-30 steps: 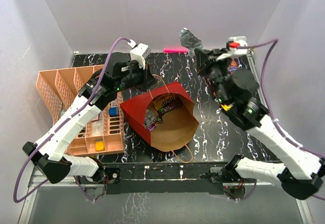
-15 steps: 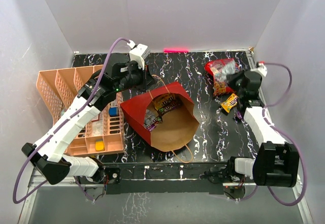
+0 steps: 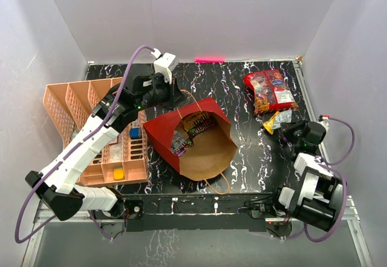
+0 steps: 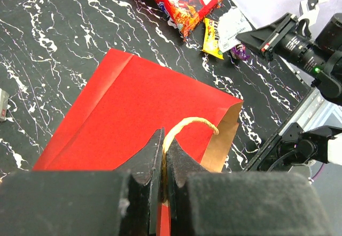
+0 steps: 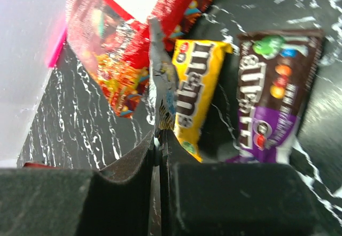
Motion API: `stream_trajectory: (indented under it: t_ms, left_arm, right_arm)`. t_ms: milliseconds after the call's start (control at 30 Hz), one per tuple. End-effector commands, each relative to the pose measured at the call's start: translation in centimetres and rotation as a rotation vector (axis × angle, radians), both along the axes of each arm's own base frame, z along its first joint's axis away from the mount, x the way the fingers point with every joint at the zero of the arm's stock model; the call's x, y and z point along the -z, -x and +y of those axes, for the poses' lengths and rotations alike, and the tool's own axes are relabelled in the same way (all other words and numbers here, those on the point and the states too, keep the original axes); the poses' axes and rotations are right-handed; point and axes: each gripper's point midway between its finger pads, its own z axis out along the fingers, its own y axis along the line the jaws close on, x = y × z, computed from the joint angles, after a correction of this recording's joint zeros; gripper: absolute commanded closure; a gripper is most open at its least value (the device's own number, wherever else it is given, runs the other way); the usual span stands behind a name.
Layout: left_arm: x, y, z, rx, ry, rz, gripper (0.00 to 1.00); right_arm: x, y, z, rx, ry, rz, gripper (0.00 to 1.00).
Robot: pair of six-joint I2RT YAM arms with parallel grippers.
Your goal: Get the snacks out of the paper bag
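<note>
The red paper bag point(image 3: 162, 131) lies on its side with its mouth open toward me; several snacks point(image 3: 198, 123) show inside. My left gripper point(image 3: 172, 95) is shut on its cord handle point(image 4: 192, 122), above the bag's red side point(image 4: 128, 102). One red snack bag lies at the back right, with a yellow packet point(image 3: 271, 122) and a silver packet point(image 3: 284, 117) below it. My right gripper point(image 3: 284, 131) sits low beside them. In the right wrist view it point(image 5: 158, 134) is shut on the thin silver packet point(image 5: 156, 75), next to the yellow packet point(image 5: 195, 91) and a brown-purple packet point(image 5: 270, 97).
A peach slotted tray point(image 3: 66, 106) stands at the left, holding a blue block point(image 3: 135, 132) and a yellow block point(image 3: 118, 174). A pink strip point(image 3: 209, 59) lies at the back edge. White walls close in on three sides.
My right arm has swung down from the back and folded low at the right edge. The red bag still lies on the table at the back right. My left arm has not moved.
</note>
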Motion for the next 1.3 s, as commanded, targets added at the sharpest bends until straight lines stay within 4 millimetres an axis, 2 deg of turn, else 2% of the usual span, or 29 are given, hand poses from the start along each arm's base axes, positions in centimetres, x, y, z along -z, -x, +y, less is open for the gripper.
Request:
stream_trajectory:
  t_ms: [0,167,233,300,367,400,467,567,700,833,900,1000,1100,1167,1267]
  left_arm:
    - [-1.2,1.0,0.4,0.018,0.020,-0.032,1.00]
    - [-1.3,1.1,0.3,0.022,0.026,-0.032,1.00]
    - [-1.4,1.1,0.4,0.020,0.026,-0.033,1.00]
    - [-1.4,1.1,0.4,0.022,0.028,-0.034,1.00]
    - [-1.5,1.2,0.4,0.024,0.030,-0.035,1.00]
    - [-1.5,1.2,0.4,0.024,0.030,-0.034,1.00]
    - [-1.5,1.2,0.4,0.024,0.030,-0.033,1.00]
    - [-1.6,1.2,0.4,0.023,0.030,-0.035,1.00]
    - [-1.8,1.3,0.4,0.023,0.033,-0.038,1.00]
    - [-1.6,1.2,0.4,0.023,0.033,-0.034,1.00]
    - [-1.7,1.3,0.3,0.026,0.035,-0.033,1.00]
    - [-1.8,1.3,0.3,0.025,0.039,-0.036,1.00]
    - [-1.7,1.1,0.3,0.021,0.035,-0.035,1.00]
    - [-1.5,1.1,0.3,0.021,0.032,-0.032,1.00]
    - [-1.2,1.0,0.2,0.022,0.030,-0.029,1.00]
  right_arm:
    - [-0.5,0.6,-0.8,-0.018,0.026,-0.070,0.92]
    - [0.8,1.9,-1.8,0.000,0.028,-0.039,0.91]
    - [1.3,2.3,-2.3,0.013,0.034,-0.009,0.82]
    - [1.2,2.5,-3.0,0.034,0.046,0.015,0.67]
    - [0.4,2.5,-3.8,0.047,0.076,0.034,0.49]
    - [-0.9,2.1,-4.5,0.051,0.110,0.032,0.41]
    - [-2.5,1.7,-5.3,0.038,0.175,0.048,0.30]
    - [-2.6,1.3,-6.4,0.045,0.186,0.135,0.23]
    - [-3.1,-0.3,-6.3,0.008,0.207,0.182,0.17]
    - [-6.2,-3.1,-5.0,-0.025,0.299,0.179,0.08]
    - [-9.1,-4.9,-4.3,-0.050,0.345,0.150,0.04]
    - [-12.5,-7.1,-1.1,-0.148,0.424,0.128,0.02]
    - [-16.6,-8.5,4.4,-0.319,0.553,0.021,0.02]
    - [-19.8,-8.4,8.4,-0.442,0.644,-0.098,0.02]
    - [-24.1,-6.4,15.2,-0.640,0.792,-0.308,0.02]
